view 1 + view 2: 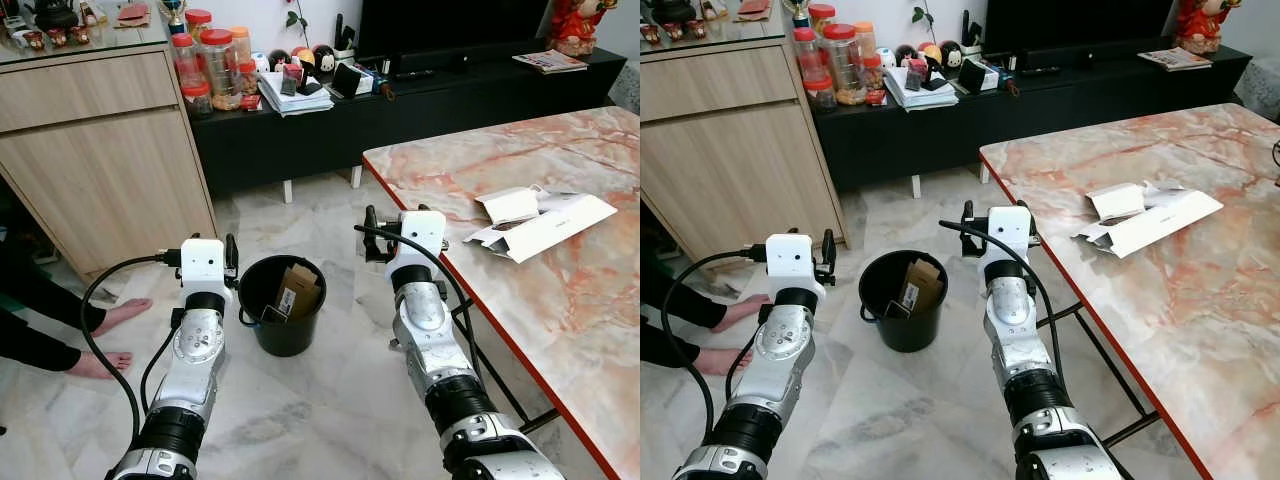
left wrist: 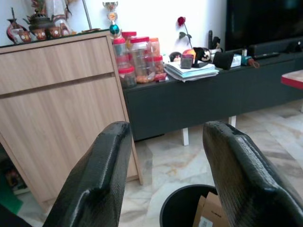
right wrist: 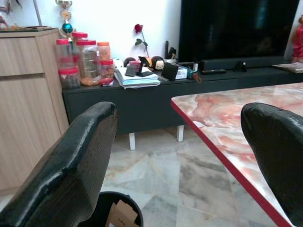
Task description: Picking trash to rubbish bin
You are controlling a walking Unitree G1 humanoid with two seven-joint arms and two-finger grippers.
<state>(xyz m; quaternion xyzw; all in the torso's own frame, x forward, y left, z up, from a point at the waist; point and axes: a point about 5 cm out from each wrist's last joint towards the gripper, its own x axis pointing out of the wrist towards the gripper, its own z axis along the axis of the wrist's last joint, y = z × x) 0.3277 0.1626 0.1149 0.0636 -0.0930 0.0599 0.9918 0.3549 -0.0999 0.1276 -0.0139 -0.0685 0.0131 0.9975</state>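
Bin (image 1: 283,330) between arms; white carton (image 1: 540,222) on marble table (image 1: 590,300).

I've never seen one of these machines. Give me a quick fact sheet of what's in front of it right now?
bin: round black plastic rubbish bin on the marble floor, between the arms
in bin: brown cardboard piece
table: pink marble table with red edge, on the robot's right
trash left: flattened white cardboard box on the table
left tool: open, just left of the bin
right tool: open, beside the table edge

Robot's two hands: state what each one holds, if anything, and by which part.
Nothing is held. The left hand and right hand are both open and empty above the floor.
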